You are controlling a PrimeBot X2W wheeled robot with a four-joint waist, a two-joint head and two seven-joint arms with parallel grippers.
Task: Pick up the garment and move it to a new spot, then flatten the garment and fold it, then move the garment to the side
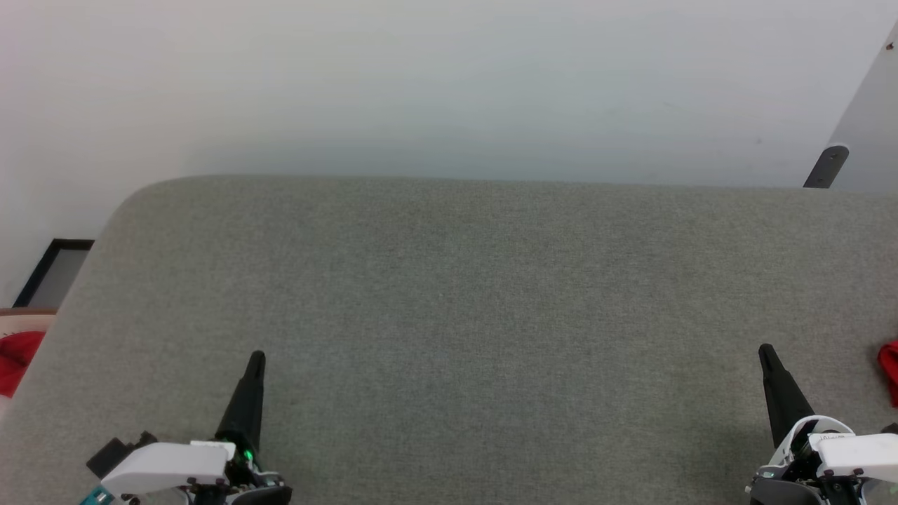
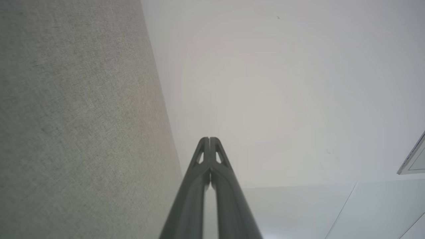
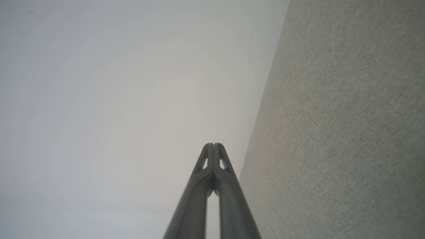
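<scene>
A small strip of red fabric (image 1: pixel 889 372) lies on the grey table at the head view's right edge, cut off by the frame. More red fabric (image 1: pixel 17 354) with a pale part above it shows at the far left, beyond the table's edge. I cannot tell which of them is the garment. My left gripper (image 1: pixel 257 358) rests at the lower left, shut and empty, its fingertips pressed together (image 2: pixel 209 139). My right gripper (image 1: pixel 766 349) stands at the lower right, a short way left of the red strip, also shut and empty (image 3: pixel 214 145).
The grey felt-covered table (image 1: pixel 463 294) spans the head view, with a rounded far-left corner. Behind it is a pale wall. A dark-framed panel (image 1: pixel 52 270) sits at the left, and a grey slanted post with a dark foot (image 1: pixel 828 165) at the far right.
</scene>
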